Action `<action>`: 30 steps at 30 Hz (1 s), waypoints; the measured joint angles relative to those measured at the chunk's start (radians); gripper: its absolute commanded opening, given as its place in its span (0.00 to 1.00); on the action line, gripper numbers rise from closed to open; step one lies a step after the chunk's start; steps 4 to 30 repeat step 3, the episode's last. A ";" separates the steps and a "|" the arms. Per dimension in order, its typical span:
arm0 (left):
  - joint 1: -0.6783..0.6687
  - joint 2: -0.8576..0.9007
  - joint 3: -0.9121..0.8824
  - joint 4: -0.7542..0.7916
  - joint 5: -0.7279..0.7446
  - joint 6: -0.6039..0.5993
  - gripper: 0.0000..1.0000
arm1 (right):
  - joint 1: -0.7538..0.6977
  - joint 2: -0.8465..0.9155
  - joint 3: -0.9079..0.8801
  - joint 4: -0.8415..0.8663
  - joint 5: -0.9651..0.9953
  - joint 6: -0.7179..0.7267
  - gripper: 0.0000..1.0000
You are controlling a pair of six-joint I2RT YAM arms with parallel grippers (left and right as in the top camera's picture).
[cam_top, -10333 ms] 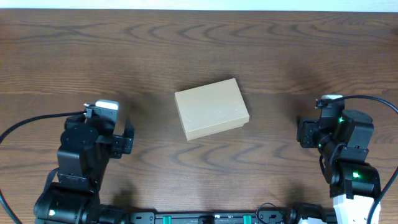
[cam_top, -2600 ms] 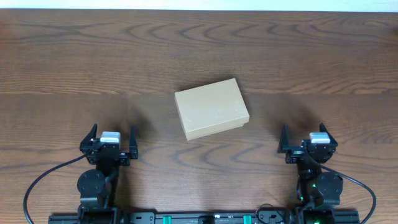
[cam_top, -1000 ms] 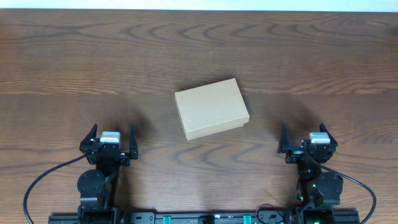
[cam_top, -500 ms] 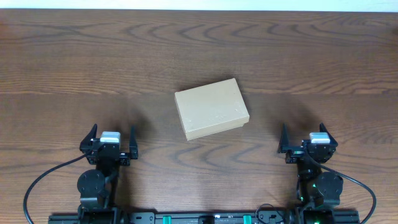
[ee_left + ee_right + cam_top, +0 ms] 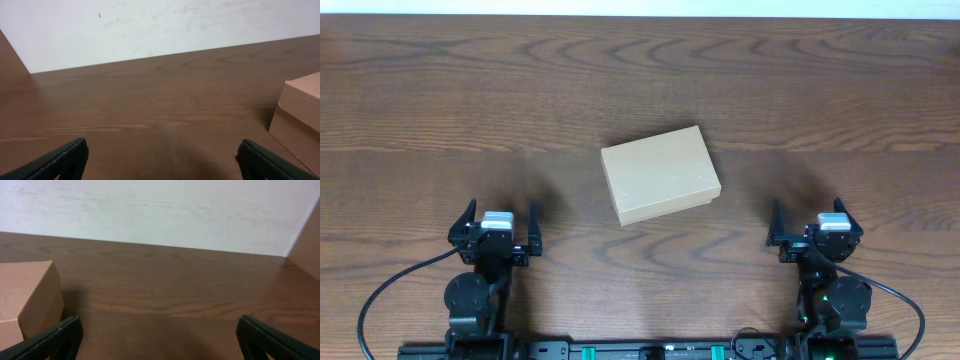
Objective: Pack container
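left claw (image 5: 502, 210) and right claw (image 5: 809, 210) retreated from smooth cardboard container (image 5: 660, 175).

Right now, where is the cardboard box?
From overhead, the cardboard box lies closed at the middle of the table, between and ahead of the left gripper and right gripper, touching neither.

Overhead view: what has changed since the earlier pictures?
The left arm and right arm drew back toward the near edge of the table and folded low, jaws open, holding nothing. The container stayed where it was, closed.
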 measured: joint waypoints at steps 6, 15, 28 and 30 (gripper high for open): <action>0.000 0.000 0.000 0.000 0.000 0.000 0.95 | 0.000 0.000 0.000 0.000 0.000 0.000 0.99; 0.000 0.000 0.000 0.000 0.000 0.000 0.95 | 0.000 0.000 0.000 0.000 0.000 0.000 0.99; 0.000 0.000 0.000 0.000 0.000 0.000 0.95 | 0.000 0.000 0.000 0.000 0.000 0.000 0.99; 0.000 0.000 0.000 0.000 0.000 0.000 0.95 | 0.000 0.000 0.000 0.000 0.000 0.000 0.99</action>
